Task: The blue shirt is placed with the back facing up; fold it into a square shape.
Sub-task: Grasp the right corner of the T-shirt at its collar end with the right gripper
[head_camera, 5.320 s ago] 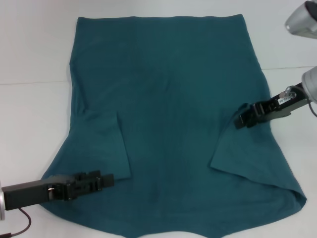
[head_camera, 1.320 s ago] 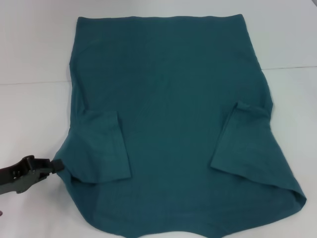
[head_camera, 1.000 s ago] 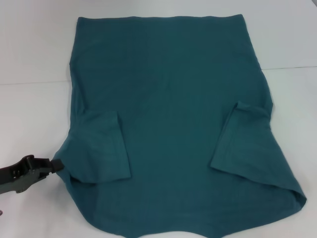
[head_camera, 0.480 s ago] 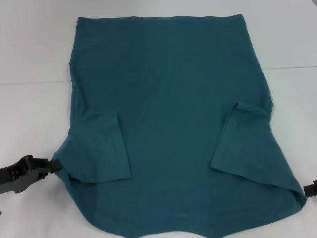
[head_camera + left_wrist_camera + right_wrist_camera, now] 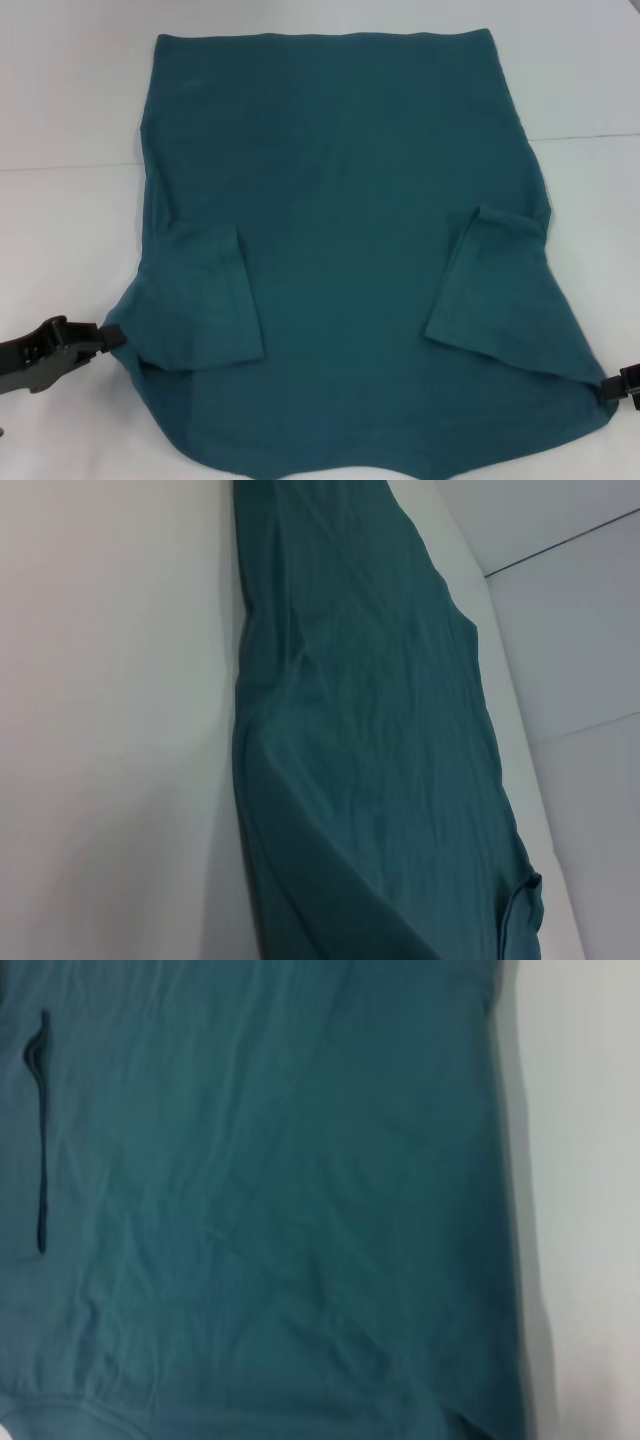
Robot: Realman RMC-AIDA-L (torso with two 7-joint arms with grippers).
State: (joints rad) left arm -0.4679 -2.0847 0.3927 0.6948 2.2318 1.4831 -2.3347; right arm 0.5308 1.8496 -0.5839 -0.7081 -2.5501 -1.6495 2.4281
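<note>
blue shirt [image 5: 340, 250] lies flat on the white table [image 5: 70, 110], plain side up, hem edge at the far end from the robot, shoulders and neck end nearest it. Both short sleeves are folded inward onto the body: 1 flap on the shirt's left side, 1 on its right, each lying flat on the fabric with its cut edge toward the shirt's middle. left gripper [image 5: 105, 335] sits low at the shirt's near-left corner, tips touching the fabric edge just outside the left sleeve fold; the jaws are shut, pinching cloth. right gripper [image 5: 612, 389] is at the shirt's near-right corner, only its tip in frame, touching or just beside the shoulder edge; jaw state can't tell. Left wrist view shows the shirt [image 5: 370, 740] running lengthwise beside bare table [image 5: 110, 720], fabric mildly wrinkled. Right wrist view is mostly shirt [image 5: 260, 1210] with the left sleeve's cut edge as a dark line, and a strip of table [image 5: 590, 1200] alongside.
</note>
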